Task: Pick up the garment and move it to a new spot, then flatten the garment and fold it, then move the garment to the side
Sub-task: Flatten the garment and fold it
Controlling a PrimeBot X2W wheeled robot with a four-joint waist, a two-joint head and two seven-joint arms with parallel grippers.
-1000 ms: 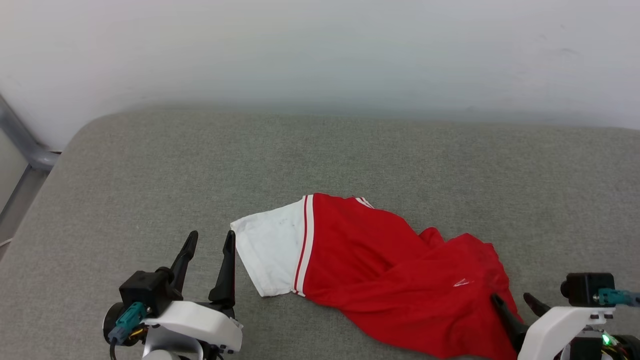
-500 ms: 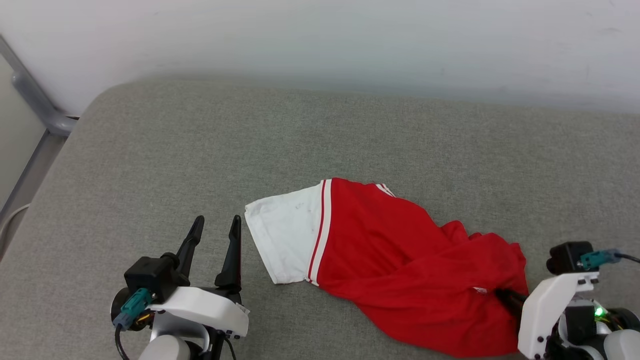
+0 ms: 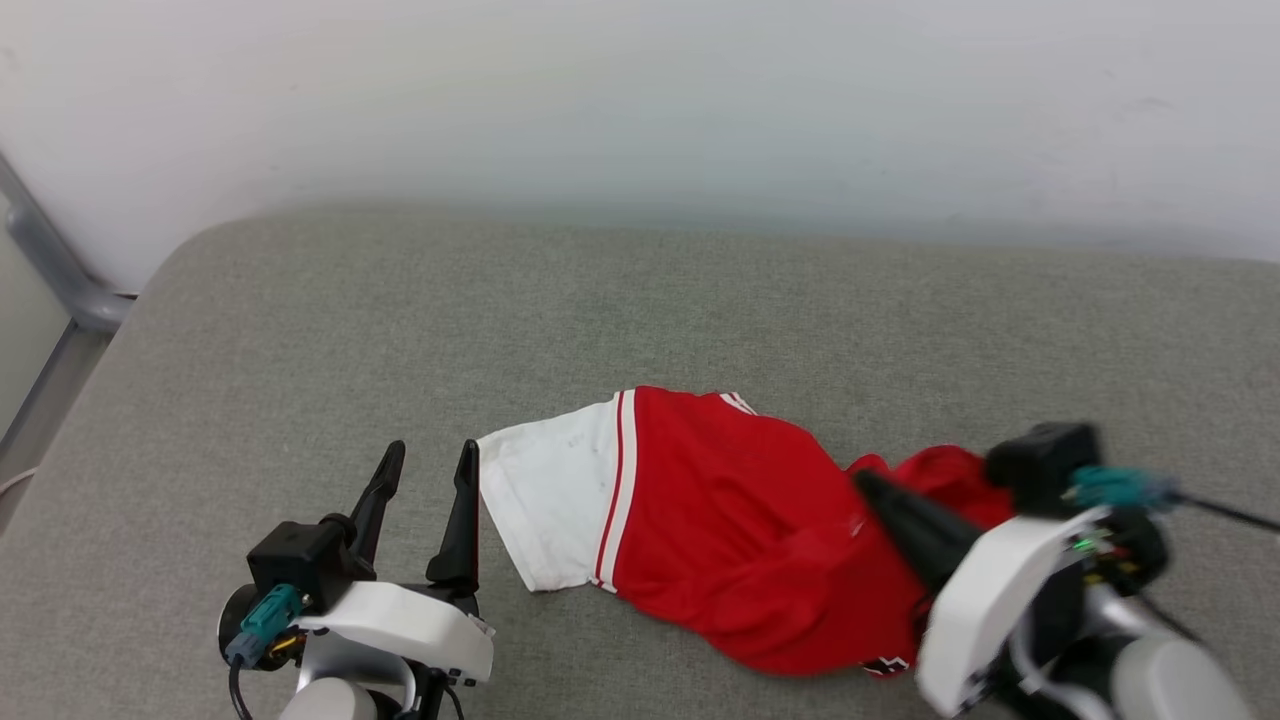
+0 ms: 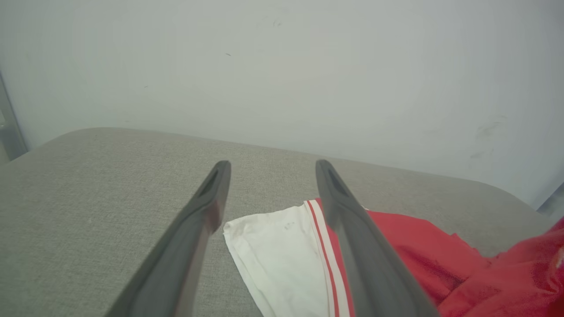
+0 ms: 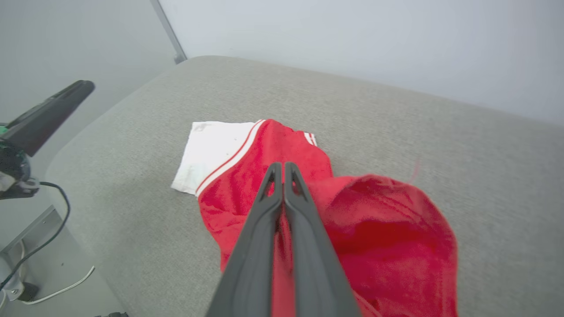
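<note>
The garment (image 3: 720,510), a red shirt with a white sleeve and red-white stripe trim, lies crumpled on the grey cushion (image 3: 300,330). My right gripper (image 3: 868,482) is shut on the garment's red right-hand part, which it holds raised and bunched. In the right wrist view its fingertips (image 5: 282,166) are pressed together, with red cloth (image 5: 387,229) pinched lower between the fingers. My left gripper (image 3: 432,450) stands open just left of the white sleeve (image 3: 545,500), with nothing between its fingers. The left wrist view has the sleeve (image 4: 277,242) lying past that open gripper (image 4: 272,165).
A white wall (image 3: 640,100) rises behind the cushion. A grey metal frame (image 3: 60,290) runs down at the far left. The cushion's rounded left edge (image 5: 75,149) drops to a floor with a white cable (image 5: 61,288). Bare cushion stretches beyond and left of the garment.
My right gripper has shut on the red cloth and moved up and to the left with it, bunching that side. The head camera shifted. My left gripper stayed open and still.
</note>
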